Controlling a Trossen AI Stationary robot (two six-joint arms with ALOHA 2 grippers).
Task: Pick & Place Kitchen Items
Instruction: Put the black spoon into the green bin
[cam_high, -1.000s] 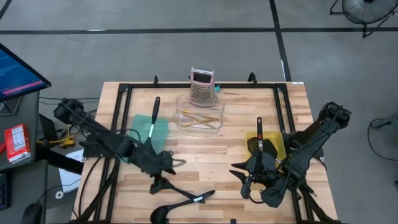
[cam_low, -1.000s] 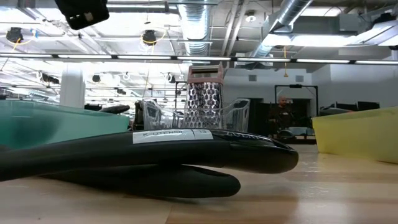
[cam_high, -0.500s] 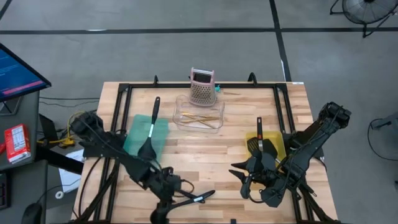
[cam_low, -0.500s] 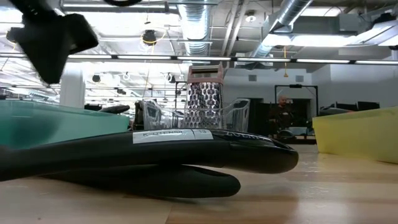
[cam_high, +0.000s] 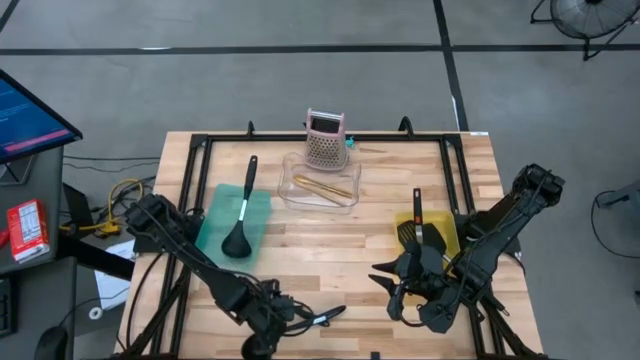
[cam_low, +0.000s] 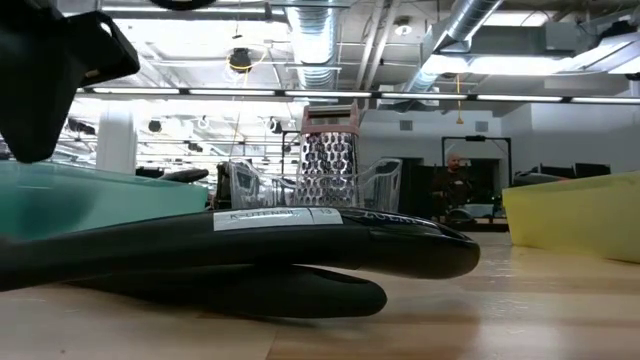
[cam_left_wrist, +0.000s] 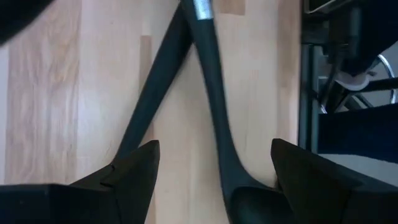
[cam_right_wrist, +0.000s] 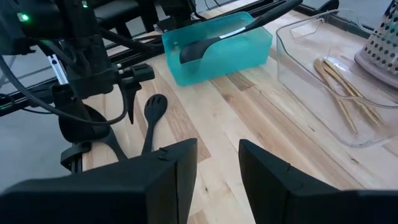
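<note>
Two black plastic spoons with long handles (cam_left_wrist: 205, 93) lie crossed on the wooden table (cam_high: 340, 250), right under the left claw (cam_high: 262, 322) at the near edge. Its fingers are spread wide and nothing is held. The handles run lengthwise between them. The right claw (cam_high: 400, 290), part open and empty, waits far off right.

We reach our left arm low toward the near table edge, left gripper (cam_left_wrist: 214, 165) pointing down with fingers (cam_left_wrist: 134, 168) spread wide. Our right gripper (cam_right_wrist: 217, 165) waits near the right side, fingers partly parted, holding nothing.
</note>
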